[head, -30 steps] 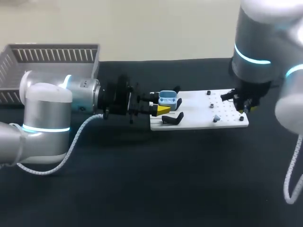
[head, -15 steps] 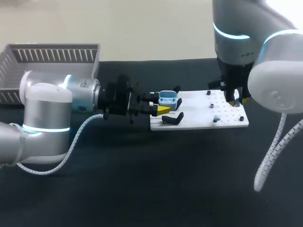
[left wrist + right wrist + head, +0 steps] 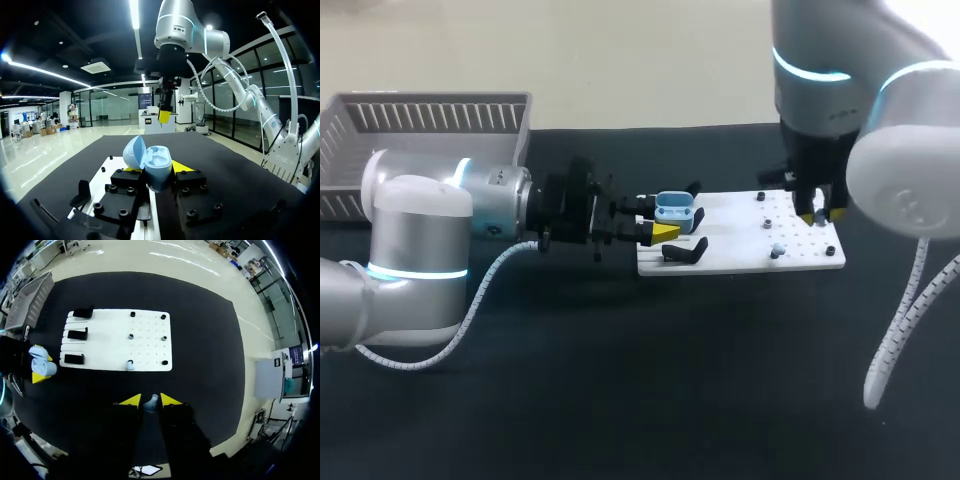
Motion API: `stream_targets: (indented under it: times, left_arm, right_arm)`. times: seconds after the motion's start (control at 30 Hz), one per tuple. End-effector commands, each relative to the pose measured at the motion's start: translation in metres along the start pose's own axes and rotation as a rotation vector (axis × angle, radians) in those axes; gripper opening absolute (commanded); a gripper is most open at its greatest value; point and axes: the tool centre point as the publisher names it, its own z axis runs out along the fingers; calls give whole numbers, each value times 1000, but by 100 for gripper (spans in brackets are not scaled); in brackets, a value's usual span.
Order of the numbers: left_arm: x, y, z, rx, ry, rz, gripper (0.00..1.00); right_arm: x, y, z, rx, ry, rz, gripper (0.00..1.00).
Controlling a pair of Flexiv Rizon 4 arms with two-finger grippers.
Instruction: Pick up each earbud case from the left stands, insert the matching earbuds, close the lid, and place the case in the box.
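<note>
The earbud case (image 3: 675,211), pale blue with its lid swung open, is gripped from two sides by the left gripper (image 3: 656,220). It is held above the left end of the white board (image 3: 735,225), by the board's near left corner and beside the black stands (image 3: 685,250). Its open side is turned upward, presumably so that an earbud can be lowered in from above. The right gripper (image 3: 149,401) is clenched on a small pale earbud (image 3: 151,402) and is held high over the board's right end with its fingers pointing down, apparently for carrying across to the case. A second earbud (image 3: 130,365) lies near the board's near edge, seemingly for the next pick. The box (image 3: 420,120) is set at the desk's far left corner, where the left arm could deliver the closed case.
</note>
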Motion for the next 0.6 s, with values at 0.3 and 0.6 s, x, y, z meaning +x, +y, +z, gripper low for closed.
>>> stream_targets:
  times: [0.3, 0.6]
  left_arm:
    - [1, -2, 0, -7, -3, 4, 0]
    - [1, -2, 0, -7, -3, 4, 0]
  right_arm:
    - [11, 34, -39, -155, 110, 197, 0]
    - [18, 75, -49, -308, 95, 194, 0]
